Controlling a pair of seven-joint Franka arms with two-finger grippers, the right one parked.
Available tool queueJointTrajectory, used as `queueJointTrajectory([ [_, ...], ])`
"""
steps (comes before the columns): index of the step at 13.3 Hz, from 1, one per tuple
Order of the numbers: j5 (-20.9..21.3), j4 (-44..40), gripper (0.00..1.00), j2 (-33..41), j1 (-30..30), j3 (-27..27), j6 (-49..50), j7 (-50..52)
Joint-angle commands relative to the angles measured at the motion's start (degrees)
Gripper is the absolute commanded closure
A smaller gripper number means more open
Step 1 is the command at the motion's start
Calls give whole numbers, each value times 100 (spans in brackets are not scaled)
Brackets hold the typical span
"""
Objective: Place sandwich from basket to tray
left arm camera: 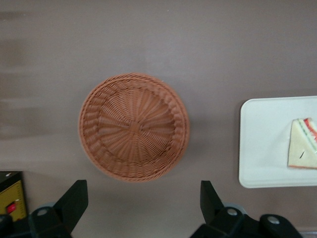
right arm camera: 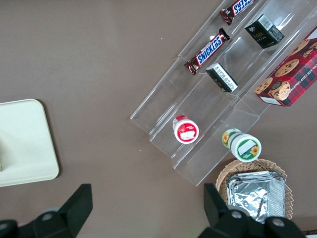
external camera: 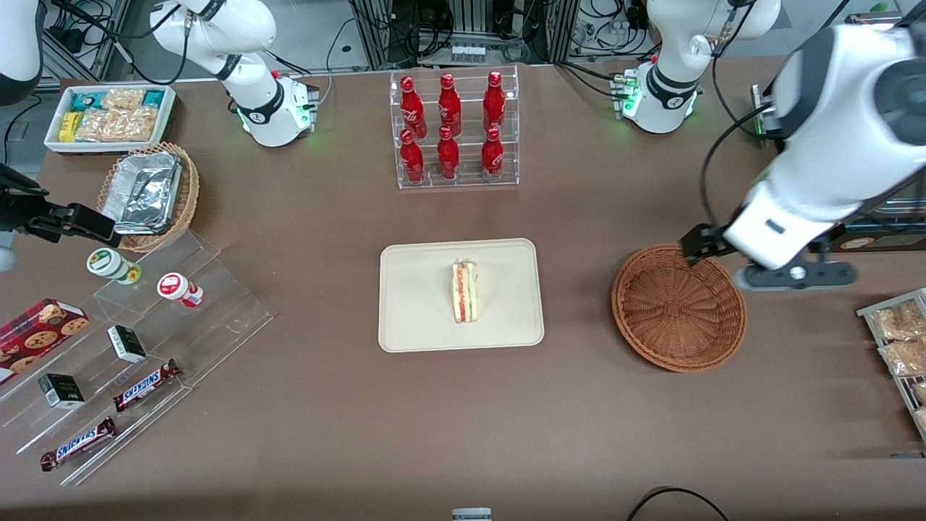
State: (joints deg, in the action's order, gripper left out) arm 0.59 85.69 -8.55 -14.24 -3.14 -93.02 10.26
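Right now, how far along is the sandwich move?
Looks done: the sandwich lies on the tray, and the basket holds nothing. The left arm's hand is open and holds nothing, above the table beside the basket. Nothing visible is left to do except perhaps parking the arm.

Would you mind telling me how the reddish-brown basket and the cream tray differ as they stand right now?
The basket is round, woven wicker with sloping sides; the tray is rectangular, smooth, with rounded corners and a low rim. The basket is empty, whereas the tray carries the sandwich near its middle. The basket lies toward the working arm's end, with the open claw held above the table beside it; the tray sits centrally. Both rest flat on the brown table.
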Motion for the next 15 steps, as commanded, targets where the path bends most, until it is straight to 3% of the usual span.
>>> queueJointTrajectory([
  [1,-103,193,0,336,359,60,196,-462],
  [6,-86,395,0,731,1193,51,337,-1358],
  [8,-94,859,0,1143,1370,51,303,-1641],
  [15,-94,652,0,988,1353,94,311,-1536],
])
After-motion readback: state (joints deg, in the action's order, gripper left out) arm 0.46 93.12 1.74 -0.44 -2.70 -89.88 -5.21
